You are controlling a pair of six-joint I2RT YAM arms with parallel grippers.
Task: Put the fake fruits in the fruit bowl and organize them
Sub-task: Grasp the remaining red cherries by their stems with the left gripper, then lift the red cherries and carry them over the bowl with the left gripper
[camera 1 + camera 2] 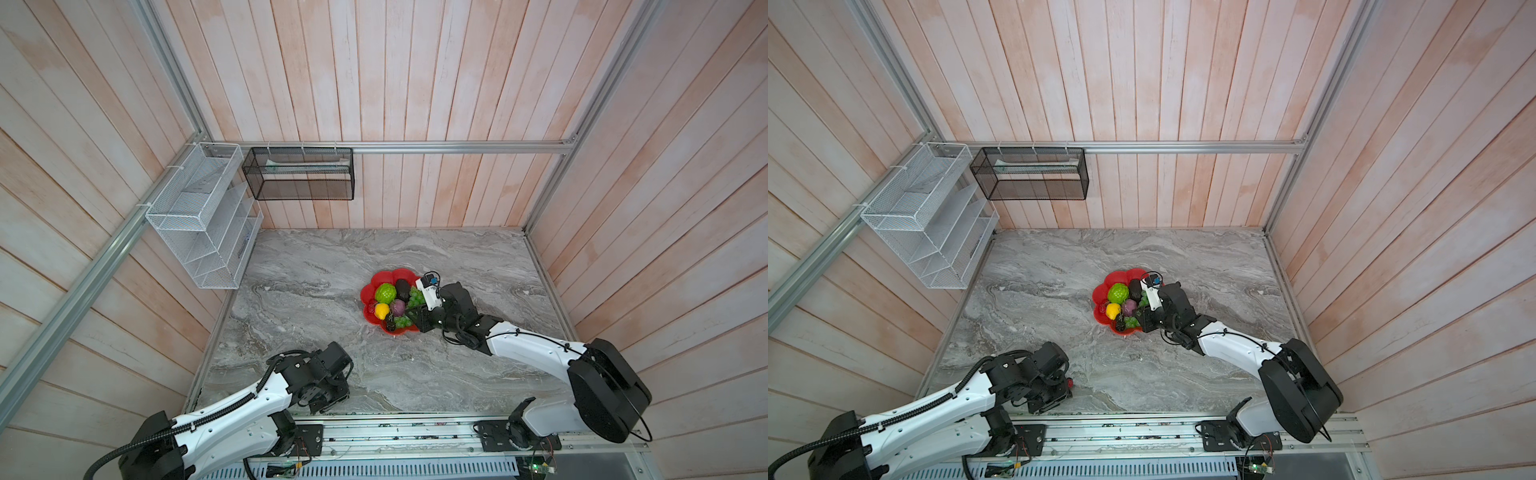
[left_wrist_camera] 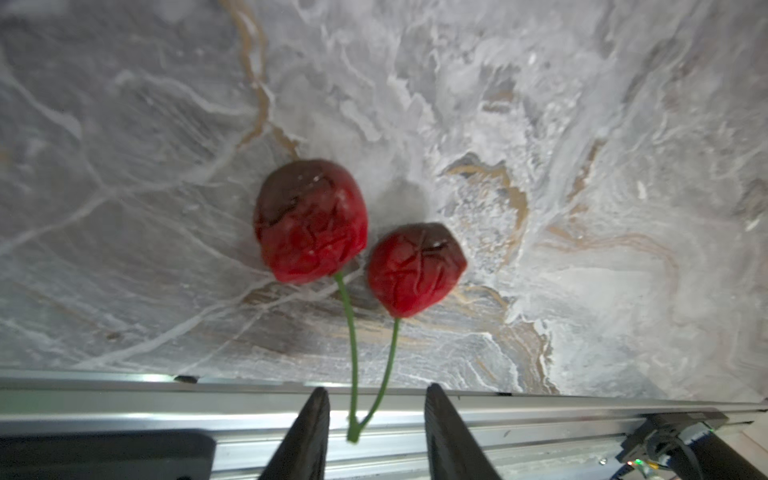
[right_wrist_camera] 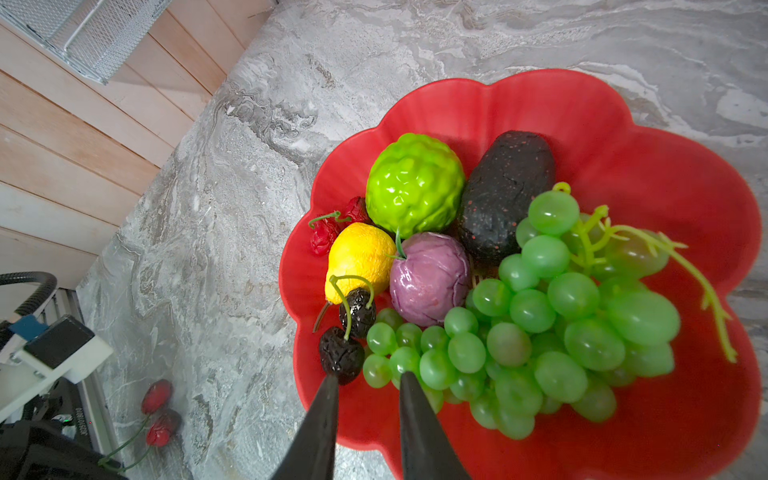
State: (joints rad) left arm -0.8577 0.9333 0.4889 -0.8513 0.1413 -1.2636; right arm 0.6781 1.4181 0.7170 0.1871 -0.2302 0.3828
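The red scalloped fruit bowl [image 1: 390, 275] [image 3: 665, 158] stands mid-table in both top views. In it lie a bumpy lime-green ball [image 3: 415, 183], a dark avocado [image 3: 507, 187], a yellow lemon [image 3: 361, 253], a purple fruit [image 3: 430, 278], green grapes [image 3: 573, 316], black berries [image 3: 340, 353] and a red cherry pair [image 3: 328, 232]. My right gripper [image 3: 370, 376] hangs open over the bowl's near rim, holding nothing. Another red cherry pair [image 2: 311, 220] [image 3: 160, 411] lies on the marble by the front edge. My left gripper [image 2: 376, 390] is open, its fingers either side of the joined green stem without touching it.
A white wire basket [image 1: 199, 216] and a black mesh basket [image 1: 299, 174] hang on the back-left walls. An aluminium rail [image 2: 124, 411] runs along the table's front edge just behind the cherry stem. Wooden walls close in the table on three sides.
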